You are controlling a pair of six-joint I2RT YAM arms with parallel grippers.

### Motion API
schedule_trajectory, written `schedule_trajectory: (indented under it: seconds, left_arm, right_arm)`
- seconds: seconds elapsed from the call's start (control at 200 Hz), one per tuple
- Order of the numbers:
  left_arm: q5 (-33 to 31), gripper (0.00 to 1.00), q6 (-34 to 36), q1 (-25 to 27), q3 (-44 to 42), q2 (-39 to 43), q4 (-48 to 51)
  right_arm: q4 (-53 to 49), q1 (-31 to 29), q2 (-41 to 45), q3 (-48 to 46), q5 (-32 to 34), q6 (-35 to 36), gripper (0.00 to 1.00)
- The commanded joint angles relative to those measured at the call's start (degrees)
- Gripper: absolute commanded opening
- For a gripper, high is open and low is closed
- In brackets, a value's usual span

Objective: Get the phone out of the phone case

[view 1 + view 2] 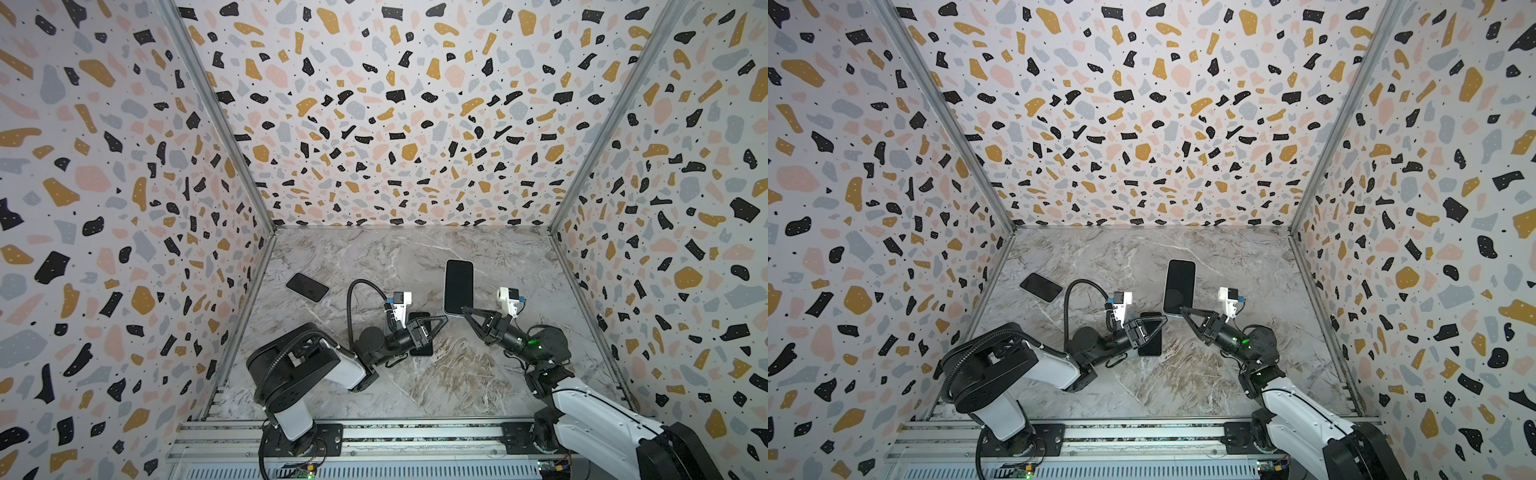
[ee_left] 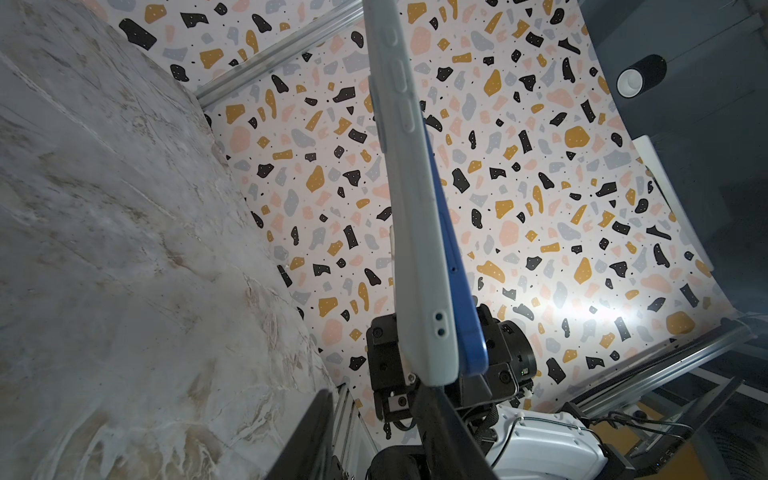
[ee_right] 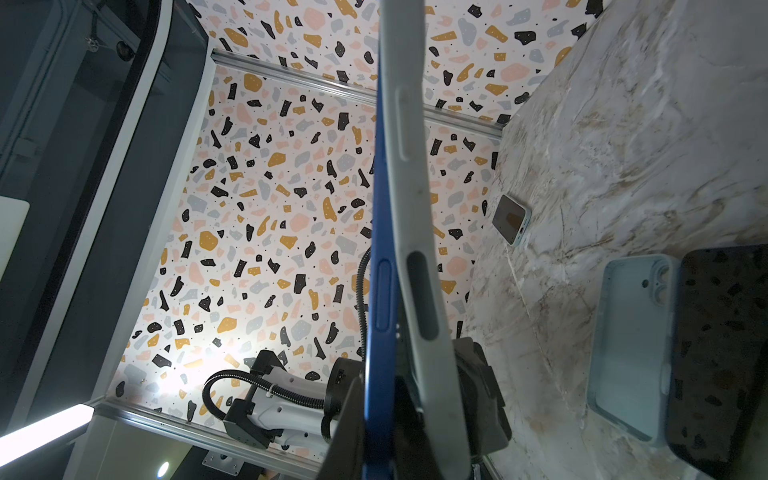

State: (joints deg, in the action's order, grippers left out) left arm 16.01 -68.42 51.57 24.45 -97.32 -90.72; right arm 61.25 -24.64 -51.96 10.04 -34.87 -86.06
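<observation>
My right gripper (image 1: 464,309) holds a blue phone (image 1: 458,286) up off the marble table, dark screen up in both top views, and is shut on its near end. In the right wrist view the pale grey case (image 3: 409,208) bows away from the phone's blue edge (image 3: 380,232) near the jaws. The left wrist view shows the case (image 2: 415,208) lifted off the phone (image 2: 461,291) at that corner. My left gripper (image 1: 444,319) is open, and one of its fingers (image 2: 444,428) touches the case's corner.
A black phone (image 3: 723,353) and an empty pale blue case (image 3: 631,345) lie side by side on the table (image 1: 478,374) below my left gripper. Another cased phone (image 1: 306,286) lies at the back left. Patterned walls (image 1: 124,249) close three sides.
</observation>
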Motion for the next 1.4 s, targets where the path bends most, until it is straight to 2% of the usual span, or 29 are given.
schedule_trajectory:
  seconds: [0.0, 1.397]
  left_arm:
    - [0.99, 0.38, 0.04, 0.35, 2.23, -0.44, -13.26]
    - [2.9, 0.35, -1.16, 0.37, 2.45, 1.96, -14.99]
  right_arm:
    - [5.02, -0.15, 1.87, 2.35, -0.2, 0.9, 0.0]
    - [5.19, -0.35, 0.9, 2.35, -0.2, 1.66, 0.0]
